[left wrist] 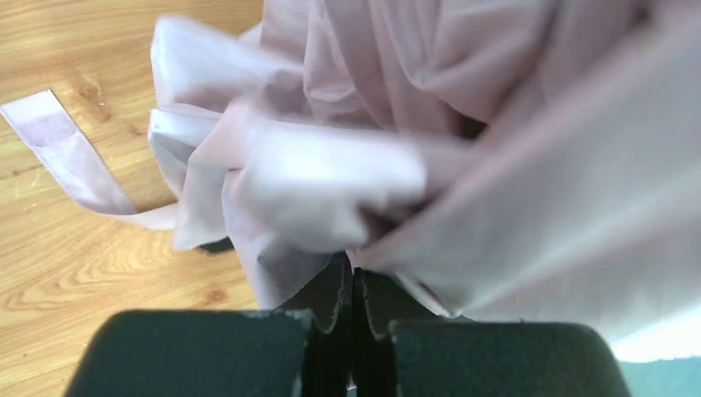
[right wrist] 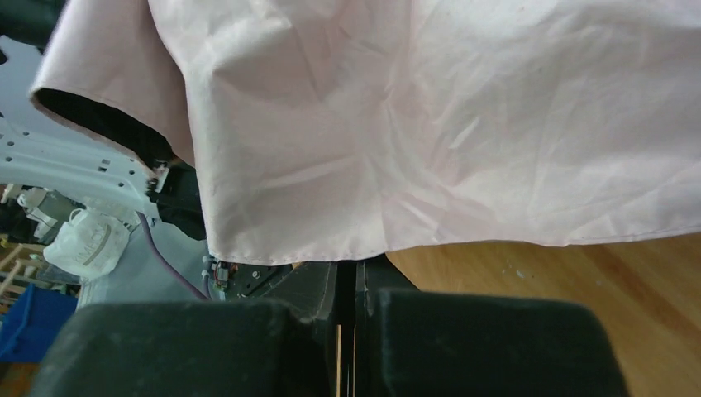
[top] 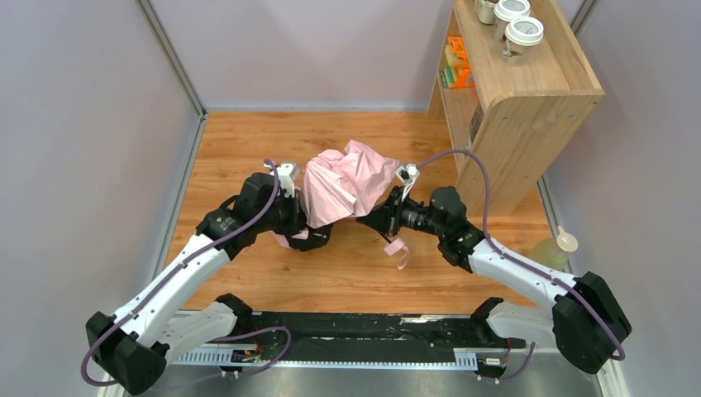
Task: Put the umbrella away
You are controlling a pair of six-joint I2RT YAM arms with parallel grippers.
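The umbrella [top: 343, 186] is a crumpled bundle of pale pink canopy with black lining, held above the wooden table [top: 248, 141] between my two arms. My left gripper [top: 304, 225] is under its left edge. In the left wrist view its jaws [left wrist: 353, 277] are shut on a fold of the pink fabric [left wrist: 331, 178]. My right gripper [top: 374, 218] is at the canopy's right lower edge. In the right wrist view its jaws [right wrist: 347, 269] are pressed together, with the tips hidden under the canopy hem [right wrist: 430, 149]. The pink handle [top: 398, 251] dangles below the right gripper. Most of the shaft is hidden.
A wooden shelf unit [top: 517, 107] stands at the back right, with lidded cups [top: 522, 31] on top and orange items [top: 457, 62] inside. A spray bottle [top: 555, 248] is at the right edge. Walls close in left and back. A black rail [top: 364, 331] runs along the near edge.
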